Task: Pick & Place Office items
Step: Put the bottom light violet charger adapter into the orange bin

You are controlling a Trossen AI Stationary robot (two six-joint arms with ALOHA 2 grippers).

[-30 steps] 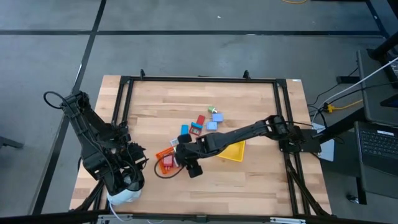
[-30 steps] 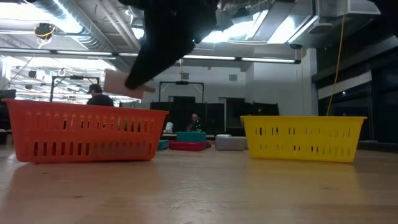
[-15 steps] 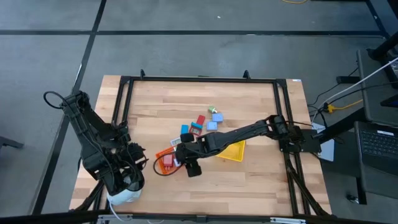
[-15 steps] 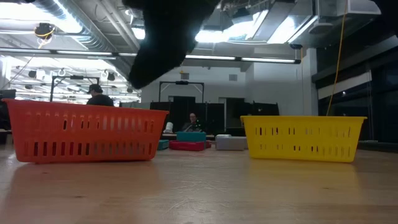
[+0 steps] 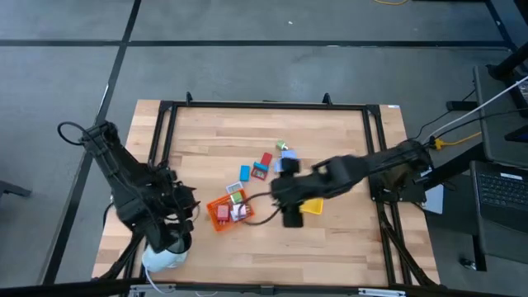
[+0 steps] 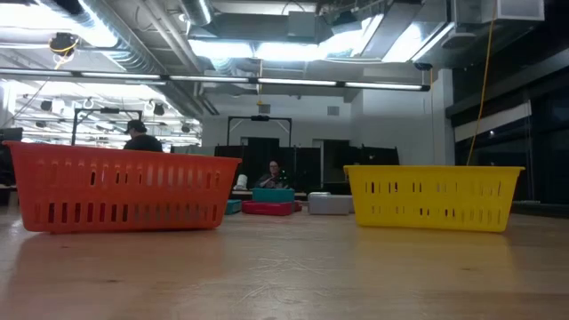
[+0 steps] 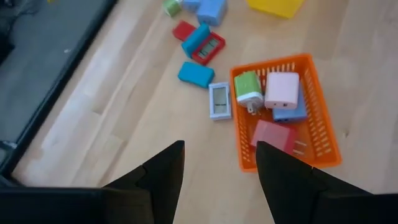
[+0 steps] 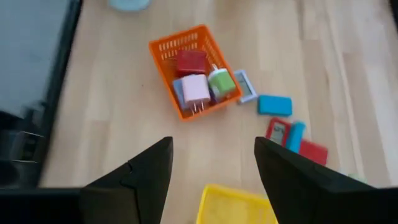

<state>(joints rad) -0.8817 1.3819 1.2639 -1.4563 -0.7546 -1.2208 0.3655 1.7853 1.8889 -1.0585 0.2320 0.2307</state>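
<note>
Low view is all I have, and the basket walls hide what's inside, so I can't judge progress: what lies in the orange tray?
Observer: Four pieces lie in the orange tray: a red piece, a pink piece, a green-and-white piece and a blue piece.
Operator: Is the right gripper carrying anything?
Observer: No. The right gripper is open and empty, above the table beside the yellow tray.
Operator: And the left?
Observer: The left gripper is open, waiting over the table's near-left corner.
</note>
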